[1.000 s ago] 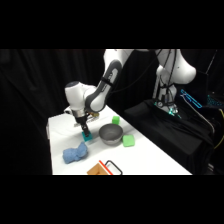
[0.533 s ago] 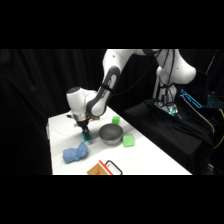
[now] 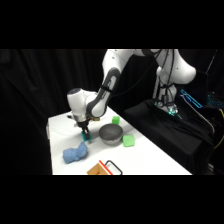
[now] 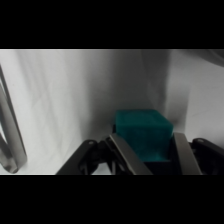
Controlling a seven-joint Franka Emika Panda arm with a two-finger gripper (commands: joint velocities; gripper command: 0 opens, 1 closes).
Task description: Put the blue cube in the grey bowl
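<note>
The gripper (image 3: 84, 133) is seen lowered to the white table (image 3: 145, 157), just left of the grey bowl (image 3: 110, 134). In the wrist view, the blue cube (image 4: 144, 131) is framed between the two fingers (image 4: 125, 155), one along each side of it, so the jaws are narrowed about the cube; whether the pads actually press on it cannot be told. In the side view the cube is seen only as a teal speck at the fingertips, close to the tabletop. A crumpled pale-blue cloth (image 3: 74, 153) lies nearer and to the left. One light green cube (image 3: 128, 141) rests just right of the bowl, another (image 3: 116, 120) behind it. A metal bar (image 4: 11, 135) crosses the wrist view's left edge.
</note>
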